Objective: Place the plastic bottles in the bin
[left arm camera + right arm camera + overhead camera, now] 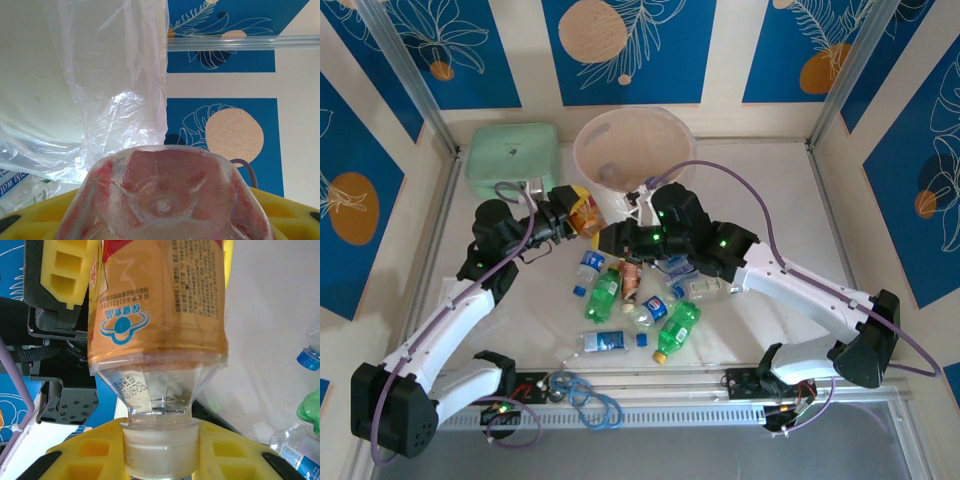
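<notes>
Jaws of the right gripper (160, 456) are clamped on the pale cap (159, 439) of an orange-labelled bottle (165, 305). Its base end sits pinched in the left gripper (162, 220), so both arms hold one bottle in the air just in front of the bin (578, 150). The other plastic bottles (640, 295) lie heaped on the table (770, 190) between the arms. If either arm pulls against the other, the cap could wrench free. A cap-only hold may also let the bottle swing and drop short of the rim.

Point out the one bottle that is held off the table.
The orange-labelled bottle: the left gripper grips its body, the right gripper pinches its cap. The other bottles lie on the table.
</notes>
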### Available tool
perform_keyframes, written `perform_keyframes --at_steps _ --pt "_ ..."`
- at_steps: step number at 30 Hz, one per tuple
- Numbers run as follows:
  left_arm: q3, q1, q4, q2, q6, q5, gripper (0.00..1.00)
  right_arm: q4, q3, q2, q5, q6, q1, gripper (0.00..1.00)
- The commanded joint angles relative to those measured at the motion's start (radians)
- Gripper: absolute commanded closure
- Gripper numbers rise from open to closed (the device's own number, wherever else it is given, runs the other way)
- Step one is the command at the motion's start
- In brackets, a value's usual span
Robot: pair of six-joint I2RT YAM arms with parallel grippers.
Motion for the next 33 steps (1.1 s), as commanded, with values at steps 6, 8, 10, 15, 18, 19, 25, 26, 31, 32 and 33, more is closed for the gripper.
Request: perform_keyframes --at_steps 6,8,10,15,18,19,25,26,31,32,33 --pt "0.088 0.004 -0.235 -0.057 0.19 -0.03 0.0 -0.119 0.083 -0.035 0.09 -0.058 0.004 0.84" --pt "0.149 0.003 -0.356 -0.077 0.279 -0.059 0.0 -0.157 0.114 -0.036 0.108 -0.076 -0.003 0.85" --pt "0.21 0.003 -0.473 -0.091 0.367 -0.098 0.0 -0.193 0.151 -0.038 0.123 -0.097 -0.015 0.85" --pt "0.306 0.003 -0.703 -0.108 0.515 -0.199 0.0 -0.283 0.253 -0.026 0.146 -0.141 -0.075 0.85" --pt "0.318 0.004 -0.754 -0.114 0.557 -0.22 0.0 -0.335 0.312 -0.013 0.15 -0.158 -0.137 0.85" --pt "0.319 0.003 -0.766 -0.116 0.568 -0.225 0.0 -0.345 0.327 -0.007 0.144 -0.165 -0.157 0.85" --pt "0.335 0.003 -0.873 -0.126 0.643 -0.28 0.0 -0.416 0.427 0.05 0.124 -0.194 -0.26 0.85" --pt "0.338 0.003 -0.889 -0.126 0.654 -0.288 0.0 -0.427 0.441 0.059 0.126 -0.199 -0.274 0.85" --pt "0.327 0.003 -0.91 -0.126 0.672 -0.292 0.0 -0.447 0.478 0.094 0.114 -0.205 -0.327 0.84" --pt "0.324 0.003 -0.908 -0.126 0.672 -0.289 0.0 -0.454 0.486 0.102 0.112 -0.205 -0.335 0.84" --pt "0.32 0.004 -0.908 -0.127 0.674 -0.287 0.0 -0.458 0.49 0.109 0.11 -0.206 -0.343 0.84"
